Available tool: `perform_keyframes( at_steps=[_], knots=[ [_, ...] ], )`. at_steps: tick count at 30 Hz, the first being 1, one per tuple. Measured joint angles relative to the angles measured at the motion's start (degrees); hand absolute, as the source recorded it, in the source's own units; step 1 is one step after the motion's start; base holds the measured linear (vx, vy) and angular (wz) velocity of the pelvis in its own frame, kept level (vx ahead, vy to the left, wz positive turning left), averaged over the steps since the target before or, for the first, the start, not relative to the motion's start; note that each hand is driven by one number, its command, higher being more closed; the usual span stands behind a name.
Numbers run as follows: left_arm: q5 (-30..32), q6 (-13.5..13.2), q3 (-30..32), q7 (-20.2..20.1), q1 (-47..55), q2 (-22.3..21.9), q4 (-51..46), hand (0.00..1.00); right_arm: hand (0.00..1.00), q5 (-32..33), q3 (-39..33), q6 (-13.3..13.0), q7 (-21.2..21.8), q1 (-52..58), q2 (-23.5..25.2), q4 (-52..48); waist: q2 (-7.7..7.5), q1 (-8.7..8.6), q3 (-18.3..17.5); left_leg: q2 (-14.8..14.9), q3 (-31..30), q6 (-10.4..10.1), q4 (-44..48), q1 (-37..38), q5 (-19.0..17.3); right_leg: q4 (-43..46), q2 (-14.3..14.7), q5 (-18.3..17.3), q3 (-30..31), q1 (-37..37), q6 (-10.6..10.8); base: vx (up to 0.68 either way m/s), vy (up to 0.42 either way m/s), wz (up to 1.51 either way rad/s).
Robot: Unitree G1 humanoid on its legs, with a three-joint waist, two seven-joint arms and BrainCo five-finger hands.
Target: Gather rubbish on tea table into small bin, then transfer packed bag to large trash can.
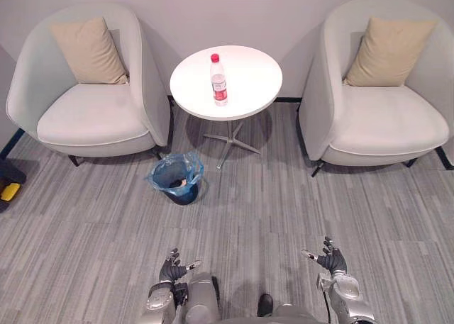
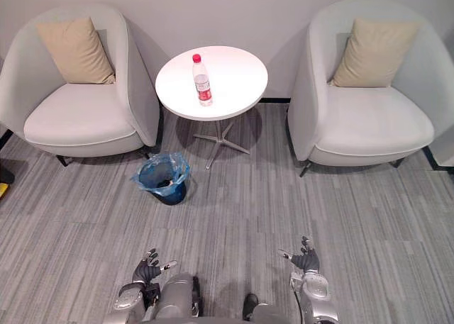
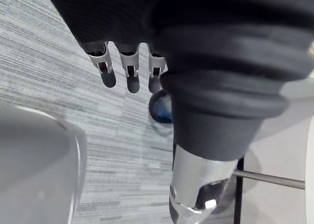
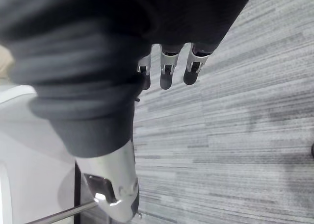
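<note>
**Bottle on the table, both hands empty**

Eye views: a plastic bottle (image 1: pixel 218 79) stands upright on the round white tea table (image 1: pixel 252 72). The small bin (image 1: pixel 184 194), lined with a blue bag (image 1: pixel 162 171), sits on the floor near the table's base. The left hand (image 1: pixel 172 269) and right hand (image 1: pixel 330 259) hang low, well apart from the table, fingers spread.

Left wrist view: fingers (image 3: pixel 131 72) are relaxed and hold nothing, with the bin beyond them.

Right wrist view: fingers (image 4: pixel 167 69) are loose and empty.

Gathering looks not yet begun. The next move calls for stepping closer and reaching for the bottle.
</note>
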Motion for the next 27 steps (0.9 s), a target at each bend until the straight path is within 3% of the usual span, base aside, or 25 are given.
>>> perform_keyframes(
  at_steps=[1,2,4,7,8,9,11,12,14,15,17,18,19,20,21,23,26,27],
  knots=[
    [0.0,0.0,0.0,0.0,0.3,0.1,0.0,0.00,0.00,0.0,0.2,0.1,0.0,0.2,0.0,0.7,-0.07,0.79,0.0,-0.3,0.4,0.6,-0.8,1.4,3.1,0.0,-0.3,-0.8,0.9,0.6,0.7,0.42,0.220,-0.26],
    [0.0,0.0,0.0,0.0,0.5,0.2,0.0,0.00,0.00,0.0,0.9,0.3,0.0,0.4,0.3,1.2,-1.19,1.15,-0.4,-2.2,0.8,3.1,-0.2,2.2,4.2,-0.1,-1.9,-2.4,1.6,2.0,2.1,0.43,0.192,-0.13],
    [0.0,0.0,-0.1,0.0,0.0,0.8,0.2,0.00,0.00,-0.2,1.4,0.2,0.1,0.0,0.4,1.1,-3.37,1.12,-0.7,-4.9,1.5,5.6,6.1,-0.5,-1.8,2.4,-5.3,-4.7,2.4,1.4,3.8,0.46,0.162,0.01],
    [0.0,0.0,-0.2,0.0,0.2,0.5,1.0,0.00,0.00,-1.8,1.4,0.2,0.2,-1.0,0.4,1.2,-3.24,1.92,-0.7,-5.6,3.9,6.6,7.4,2.4,-5.6,16.5,-7.2,-6.0,7.0,-3.5,5.4,0.40,0.172,-0.30],
    [0.0,0.0,-0.3,0.0,0.2,1.0,1.2,0.00,0.00,-2.3,1.5,0.2,0.3,-0.8,0.6,1.2,-3.39,1.99,-0.7,-6.2,4.2,7.3,6.5,4.8,-6.4,23.9,-8.2,-5.3,7.9,-5.9,7.5,0.42,0.157,-0.14],
    [0.0,0.0,-0.5,0.0,0.2,1.8,1.2,0.00,0.00,-2.5,1.6,0.2,0.3,-0.9,0.9,1.3,-3.71,1.98,-0.9,-7.0,4.3,8.1,5.4,7.9,-7.3,34.1,-9.5,-4.5,8.5,-9.0,11.0,0.43,0.130,0.04],
    [0.0,0.0,-1.0,0.1,0.4,2.5,1.2,0.00,0.00,-2.9,1.6,0.2,0.4,-0.8,0.9,2.6,-3.81,0.90,-1.0,-7.7,3.9,8.9,4.3,12.4,-9.3,43.7,-10.3,-6.6,7.6,-12.7,9.6,0.47,0.063,0.20],
    [0.0,0.0,-1.0,0.1,0.4,2.9,1.2,0.00,0.00,-3.5,1.7,0.2,0.4,-0.7,0.9,2.8,-3.54,0.64,-1.1,-7.7,3.4,8.8,2.6,15.7,-10.0,45.1,-10.3,-8.2,5.4,-15.7,6.8,0.49,0.023,0.16],
    [-0.1,0.0,-0.9,0.1,0.1,3.0,1.2,0.00,0.00,-3.8,2.0,0.2,0.4,-0.8,0.8,2.9,-3.32,0.44,-1.2,-7.2,2.8,8.7,0.9,18.1,-10.1,42.2,-9.8,-9.4,2.6,-19.0,4.8,0.39,-0.058,0.21],
    [-0.1,0.0,-0.9,0.1,-0.2,2.9,1.2,0.00,0.00,-3.9,2.8,0.3,0.5,-0.7,0.3,3.4,-2.69,-0.51,-1.1,-6.0,1.2,8.7,0.1,19.3,-10.1,37.5,-8.3,-9.7,0.9,-21.5,4.2,0.37,-0.125,0.46],
    [-0.1,0.0,-0.9,0.1,-0.2,2.7,1.3,0.00,0.00,-4.0,2.9,0.3,1.0,-0.9,0.1,3.4,-1.94,-1.57,-0.9,-3.8,-0.3,8.7,-0.3,20.8,-10.1,29.9,-6.1,-8.8,1.2,-24.1,4.1,0.33,-0.149,0.47],
    [-0.1,0.0,-0.9,0.1,-0.1,2.7,1.3,0.00,0.00,-3.9,3.0,0.3,1.3,-0.7,0.1,3.4,-1.93,-2.10,-0.8,-2.9,-1.0,8.0,-0.4,21.7,-10.5,24.8,-5.3,-6.8,1.9,-24.9,4.0,0.48,-0.281,0.49],
    [-0.1,0.0,-0.8,0.1,0.5,2.9,1.5,0.00,0.00,-3.9,3.2,0.3,1.4,0.3,0.0,3.3,-2.78,-2.38,-1.1,-2.2,-2.6,4.9,-0.2,23.6,-12.0,15.4,-4.4,3.2,4.1,-24.5,3.8,0.49,-0.304,0.56],
    [0.0,0.0,-0.8,0.1,0.2,2.6,2.4,0.00,0.00,-3.9,3.1,0.3,1.4,1.6,-0.4,3.4,-2.76,-2.35,-1.0,-1.8,-3.7,2.9,-0.2,24.5,-13.4,14.8,-4.1,8.3,3.9,-23.2,1.2,0.47,-0.309,0.49],
    [0.0,0.0,-0.9,0.0,-0.2,1.8,3.4,0.00,0.00,-3.9,2.7,0.5,1.3,1.5,-1.0,3.8,-1.60,-2.11,-1.5,-0.1,-5.2,2.2,0.1,24.5,-13.5,17.0,-2.9,6.7,3.4,-23.2,0.9,0.33,-0.256,0.36],
    [0.1,0.0,-0.8,0.0,-0.3,1.5,3.5,0.00,0.00,-3.9,2.5,0.5,1.3,1.5,-1.1,3.7,-1.30,-2.56,-1.4,0.8,-7.6,1.7,3.3,23.9,-13.2,19.8,-2.6,2.5,1.7,-22.9,-0.2,0.30,-0.261,0.41],
    [0.3,0.0,0.1,-0.1,-1.5,-0.2,2.5,0.00,0.00,-3.7,2.7,0.5,1.3,3.8,0.0,2.3,-0.85,-2.40,-1.0,3.7,-8.4,-3.3,26.5,13.7,-11.2,16.6,-1.9,-0.2,-3.1,-16.2,-1.4,0.26,-0.239,0.79],
    [0.3,0.1,0.0,-0.1,-1.0,-0.6,1.3,0.00,0.00,-3.1,2.7,0.5,1.2,3.9,0.4,2.3,-0.69,-2.07,-0.6,5.2,-6.0,-2.7,33.2,10.8,-11.7,14.5,-1.1,-0.2,-4.4,-12.6,-1.8,0.18,-0.126,0.41]
  ],
)
